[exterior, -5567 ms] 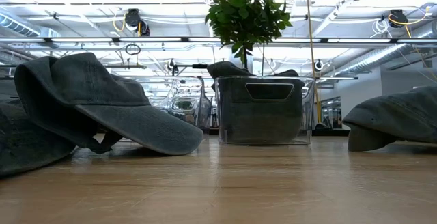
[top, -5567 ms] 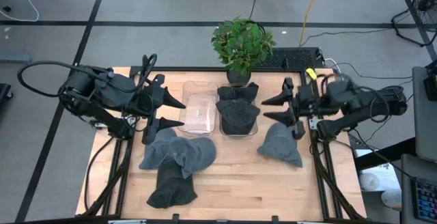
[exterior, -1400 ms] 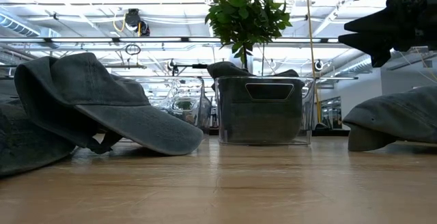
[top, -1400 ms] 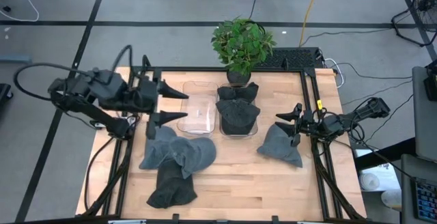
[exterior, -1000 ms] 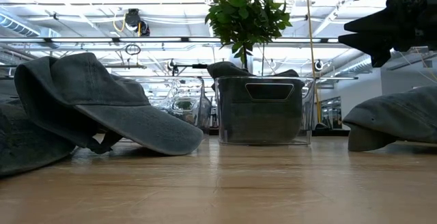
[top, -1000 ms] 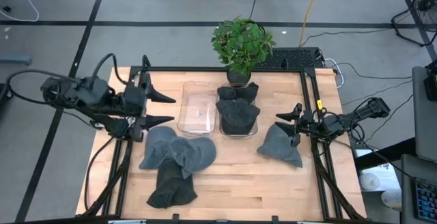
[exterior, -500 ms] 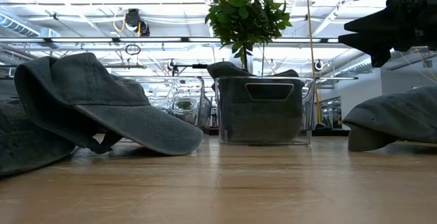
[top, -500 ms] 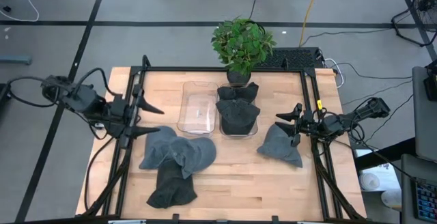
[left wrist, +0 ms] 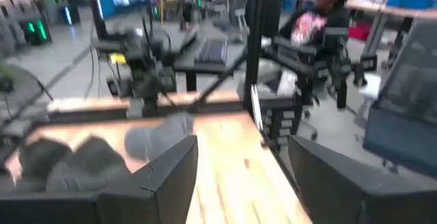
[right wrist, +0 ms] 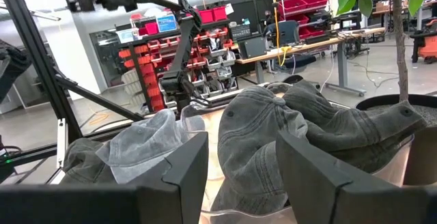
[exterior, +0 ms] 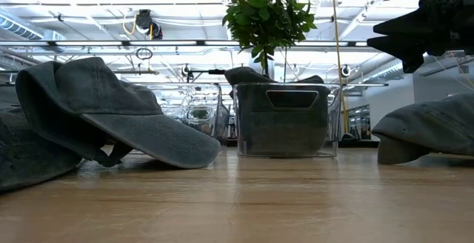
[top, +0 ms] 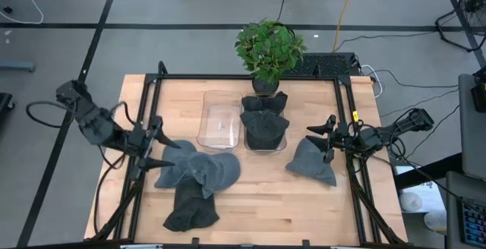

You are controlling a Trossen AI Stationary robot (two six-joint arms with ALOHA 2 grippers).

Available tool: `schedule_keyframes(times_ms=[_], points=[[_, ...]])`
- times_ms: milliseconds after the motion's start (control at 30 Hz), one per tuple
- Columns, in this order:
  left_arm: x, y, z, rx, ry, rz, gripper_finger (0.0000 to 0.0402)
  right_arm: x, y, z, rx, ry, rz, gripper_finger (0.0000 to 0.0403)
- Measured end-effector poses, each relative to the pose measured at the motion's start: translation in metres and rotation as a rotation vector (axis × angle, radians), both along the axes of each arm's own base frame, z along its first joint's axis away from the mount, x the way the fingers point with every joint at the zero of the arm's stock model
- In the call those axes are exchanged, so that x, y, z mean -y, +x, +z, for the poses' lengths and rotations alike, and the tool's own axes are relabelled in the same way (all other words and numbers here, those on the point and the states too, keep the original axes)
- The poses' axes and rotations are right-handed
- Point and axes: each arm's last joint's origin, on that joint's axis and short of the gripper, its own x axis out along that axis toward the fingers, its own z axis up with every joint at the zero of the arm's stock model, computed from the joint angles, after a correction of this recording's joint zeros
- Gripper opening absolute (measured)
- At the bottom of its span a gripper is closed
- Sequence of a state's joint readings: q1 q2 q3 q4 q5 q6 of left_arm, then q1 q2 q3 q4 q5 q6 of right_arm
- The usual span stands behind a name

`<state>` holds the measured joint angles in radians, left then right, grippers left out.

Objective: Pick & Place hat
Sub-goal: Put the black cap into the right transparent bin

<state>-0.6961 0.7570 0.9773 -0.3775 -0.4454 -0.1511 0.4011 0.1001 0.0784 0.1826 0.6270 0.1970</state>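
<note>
My left pincer [top: 161, 151] is held high at the left edge of the worktop [top: 304, 200], jaws standing apart with nothing between them, its tips just beside the near-left heap of hats [top: 196, 174]. My right pincer [top: 323, 138] waits at the right side, also parted and empty, hovering over the crown of the lone hat [top: 312, 161] that lies there.

The heap on the left looks like three grey caps overlapping, one trailing toward the near edge. Farther back, in the middle, stand two clear bins: the left bin [top: 220, 125] looks empty, and the right bin [top: 264, 130] already holds dark hats piled above its rim, in front of a potted plant [top: 267, 48].

I judge these caps to be light, soft cotton: the crowns sag and fold, so they will collapse under a squeeze rather than resist it. Only the brim is likely to be stiff. From the low view the nearest cap [exterior: 111, 110] rests tilted with its brim [exterior: 159, 141] lying out over the wood, which makes the brim edge, or the seam where brim meets crown, the surest hold. Pinching loose crown fabric would probably work too, but the cap would dangle and might drag its neighbour along, since they overlap. Slipping seems unlikely; snagging a second hat is the greater risk.
</note>
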Motion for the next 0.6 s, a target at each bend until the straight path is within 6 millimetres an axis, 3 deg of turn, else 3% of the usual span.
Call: schedule_keyframes(times_ms=[433, 600], points=[[0.036, 0.004, -0.037, -0.346, -0.098, 0.001, 0.0239, 0.0, 0.0, 0.0, 0.0, 0.0, 0.0, 0.016], [0.048, 0.005, -0.041, -0.498, -0.127, 0.049, 0.0239, 0.0, 0.0, 0.0, 0.0, 0.0, 0.0, 0.016]])
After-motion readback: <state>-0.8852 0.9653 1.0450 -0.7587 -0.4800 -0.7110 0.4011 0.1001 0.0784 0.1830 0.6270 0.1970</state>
